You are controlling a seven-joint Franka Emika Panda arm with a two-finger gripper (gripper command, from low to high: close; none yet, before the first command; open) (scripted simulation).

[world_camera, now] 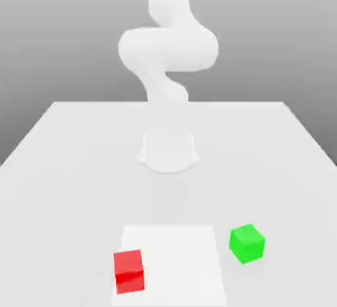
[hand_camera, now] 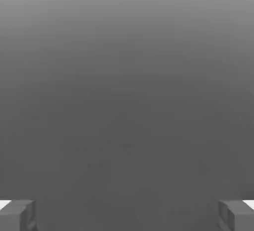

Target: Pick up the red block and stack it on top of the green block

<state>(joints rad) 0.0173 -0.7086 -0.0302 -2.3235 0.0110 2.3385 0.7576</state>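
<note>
The red block is a small cube resting on the table near the front, toward the exterior view's left, on the corner of a paler square patch. About a hand's width toward the exterior view's right sits the green block, a cube of the same size, just off the patch. The two cubes are apart and nothing touches them. My gripper is open in the hand view: its grey fingertips stand far apart with nothing between them, against a plain grey background.
The white arm rises from its round base at the middle of the white table and bends upward out of the picture. A paler square patch lies at the front centre.
</note>
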